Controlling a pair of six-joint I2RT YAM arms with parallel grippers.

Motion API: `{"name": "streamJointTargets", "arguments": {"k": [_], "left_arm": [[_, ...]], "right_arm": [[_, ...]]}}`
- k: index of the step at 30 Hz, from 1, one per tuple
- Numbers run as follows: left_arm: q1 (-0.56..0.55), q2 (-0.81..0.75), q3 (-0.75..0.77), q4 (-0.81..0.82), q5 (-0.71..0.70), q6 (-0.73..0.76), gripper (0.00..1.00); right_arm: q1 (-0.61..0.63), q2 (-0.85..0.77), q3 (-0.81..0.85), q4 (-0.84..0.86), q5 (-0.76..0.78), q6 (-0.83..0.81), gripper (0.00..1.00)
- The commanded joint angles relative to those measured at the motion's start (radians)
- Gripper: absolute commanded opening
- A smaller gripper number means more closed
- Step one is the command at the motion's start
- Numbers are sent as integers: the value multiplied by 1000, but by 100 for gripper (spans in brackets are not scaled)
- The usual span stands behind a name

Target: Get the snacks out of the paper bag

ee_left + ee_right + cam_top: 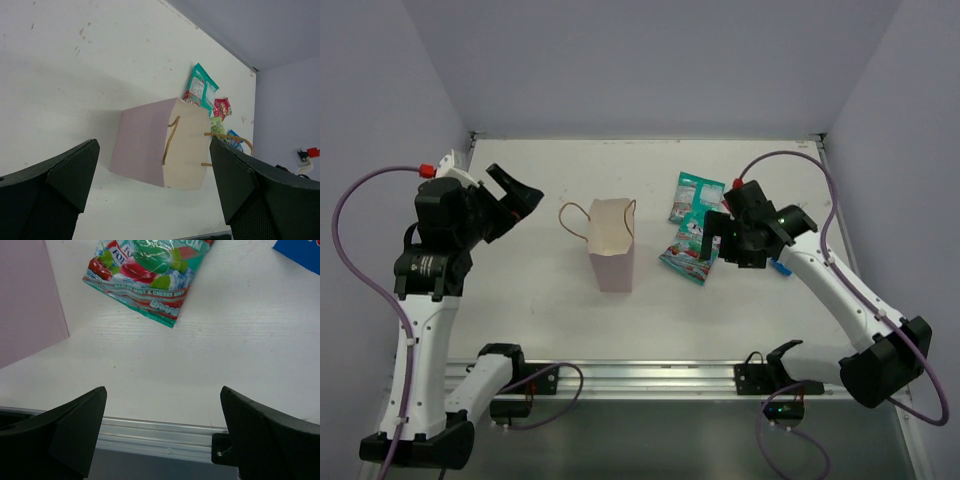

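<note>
Paper bag [611, 250] upright in the middle of the table [520, 290], mouth open; snacks [688, 255] lie just right of it, any inside unseen. Left fingers [65, 175] and right fingers [75, 420] both spread wide, empty. Risk: reaching into the light, unheld bag could tip it or drag it sideways.

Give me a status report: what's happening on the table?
Left gripper open, right gripper open, both empty. Paper bag upright; snacks lie beside it. Bag contents unclear. Nothing blocking.

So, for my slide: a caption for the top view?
Upright paper bag between open left gripper and open right gripper, snack packets beside the latter.
</note>
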Motion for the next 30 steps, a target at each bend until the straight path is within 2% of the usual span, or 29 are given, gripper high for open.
{"name": "streamJointTargets", "arguments": {"k": [1,9,18,21,25,30], "left_arm": [[7,-48,-41,-14,-70,-29,100],[9,-175,-185,-1,-127,-113,100],[7,-468,-561,161,-93,-315,100],[9,-542,-653,222,-98,-348,100],[9,-585,-751,247,-90,-378,100],[9,-651,-798,246,-115,-388,100]], "right_arm": [[-9,-112,-43,9,12,52,99],[-19,-313,-194,52,19,75,99],[-19,-585,-380,211,-1,81,99],[-19,-670,-398,239,2,122,99],[-19,-767,-514,306,-5,222,99],[-19,-856,-657,342,45,387,99]]}}
